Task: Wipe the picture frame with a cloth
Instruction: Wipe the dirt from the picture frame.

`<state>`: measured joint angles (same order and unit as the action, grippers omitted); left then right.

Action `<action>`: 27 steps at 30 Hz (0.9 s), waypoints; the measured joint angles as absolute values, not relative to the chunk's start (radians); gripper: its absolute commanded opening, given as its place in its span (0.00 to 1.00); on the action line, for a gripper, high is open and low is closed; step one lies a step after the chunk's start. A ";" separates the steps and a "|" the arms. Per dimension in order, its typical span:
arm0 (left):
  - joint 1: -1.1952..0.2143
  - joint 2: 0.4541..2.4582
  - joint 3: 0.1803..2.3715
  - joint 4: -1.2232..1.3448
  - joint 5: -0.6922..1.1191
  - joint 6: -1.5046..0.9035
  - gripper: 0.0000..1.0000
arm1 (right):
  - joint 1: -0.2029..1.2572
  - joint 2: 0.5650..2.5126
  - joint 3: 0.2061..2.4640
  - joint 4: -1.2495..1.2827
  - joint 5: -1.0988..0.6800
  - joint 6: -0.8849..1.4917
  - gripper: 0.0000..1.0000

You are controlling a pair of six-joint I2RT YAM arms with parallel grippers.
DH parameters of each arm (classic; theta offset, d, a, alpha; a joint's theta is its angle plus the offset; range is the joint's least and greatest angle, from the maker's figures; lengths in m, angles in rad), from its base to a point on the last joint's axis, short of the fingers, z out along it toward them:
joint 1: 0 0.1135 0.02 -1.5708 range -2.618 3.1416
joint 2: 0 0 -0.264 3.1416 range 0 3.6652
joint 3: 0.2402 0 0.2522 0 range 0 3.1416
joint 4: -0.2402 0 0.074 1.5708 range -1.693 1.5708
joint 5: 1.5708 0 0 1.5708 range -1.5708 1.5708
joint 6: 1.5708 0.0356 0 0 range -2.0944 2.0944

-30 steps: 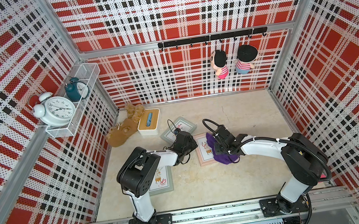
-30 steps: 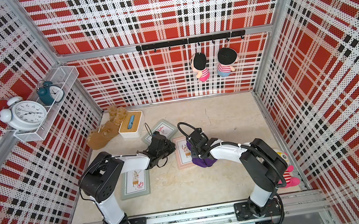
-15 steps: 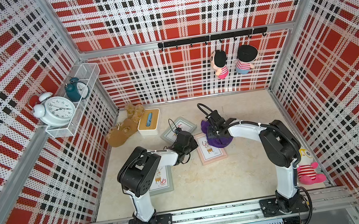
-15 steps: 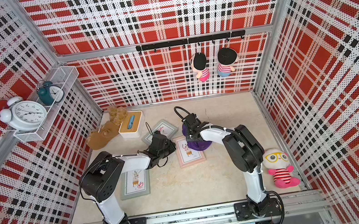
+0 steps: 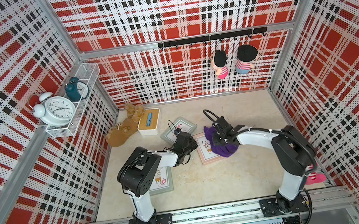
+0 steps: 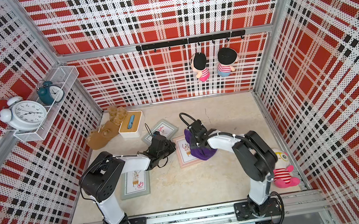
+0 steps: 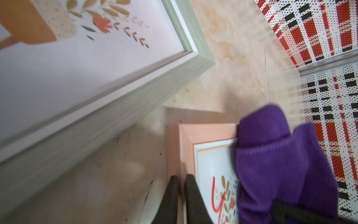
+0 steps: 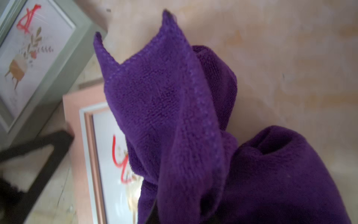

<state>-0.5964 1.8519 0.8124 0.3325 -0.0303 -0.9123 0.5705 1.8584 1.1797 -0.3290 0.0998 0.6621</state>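
A pink picture frame (image 5: 206,158) (image 6: 185,160) lies flat mid-floor. The purple cloth (image 5: 224,150) (image 6: 203,154) is bunched on its right half, covering part of the glass (image 8: 108,147). My right gripper (image 5: 220,138) (image 6: 197,138) is shut on the cloth (image 8: 164,106), its jaws buried in the folds. My left gripper (image 5: 189,143) (image 7: 182,186) is shut, its fingertips (image 8: 65,137) resting on the frame's left border (image 7: 186,139). The cloth (image 7: 271,164) lies further to the right.
Two grey-green frames lie nearby, one behind the left gripper (image 5: 179,128) and one under the left arm (image 5: 162,181). A tissue box (image 5: 149,121) and brown plush (image 5: 120,134) sit back left. A doll (image 6: 282,172) is by the right wall.
The right gripper swept the cloth away toward the frame's far edge, then back toward its middle. The left gripper stayed at the frame's left border.
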 measured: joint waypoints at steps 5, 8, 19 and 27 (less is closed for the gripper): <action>-0.596 1.860 0.831 0.318 -0.031 -0.900 0.12 | 0.542 1.993 1.353 -0.344 0.116 0.628 0.00; -0.596 1.860 0.831 0.316 -0.033 -0.901 0.12 | 0.547 1.917 1.208 -0.247 0.115 0.647 0.00; -0.598 1.860 0.826 0.328 -0.037 -0.903 0.13 | 0.582 1.682 0.918 -0.203 0.067 0.733 0.00; -0.597 1.861 0.830 0.322 -0.035 -0.880 0.13 | 0.503 2.001 1.346 -0.278 0.047 0.650 0.00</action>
